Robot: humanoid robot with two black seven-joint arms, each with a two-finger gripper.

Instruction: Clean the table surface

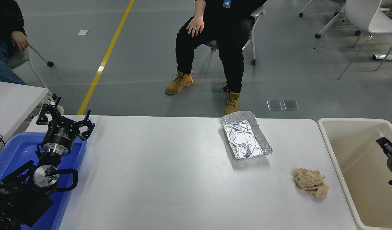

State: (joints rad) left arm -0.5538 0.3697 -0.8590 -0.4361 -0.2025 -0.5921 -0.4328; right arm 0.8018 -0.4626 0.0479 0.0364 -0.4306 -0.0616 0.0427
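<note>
Hovering over the beige bin (349,140), our right gripper (389,150) has jaws we cannot read; left gripper (65,123) parked open. Next: grasp the crumpled paper (310,182) on the table (170,179).

Wide open tabletop, two obstacles on the right

The table surface (157,179) lies bare across its left and middle. A foil tray (245,135) sits near the far edge, a crumpled brown paper wad (310,182) nearer the right front; an open lane runs between them. The beige bin (340,166) walls the right edge, the blue tray (10,153) the left.
</note>
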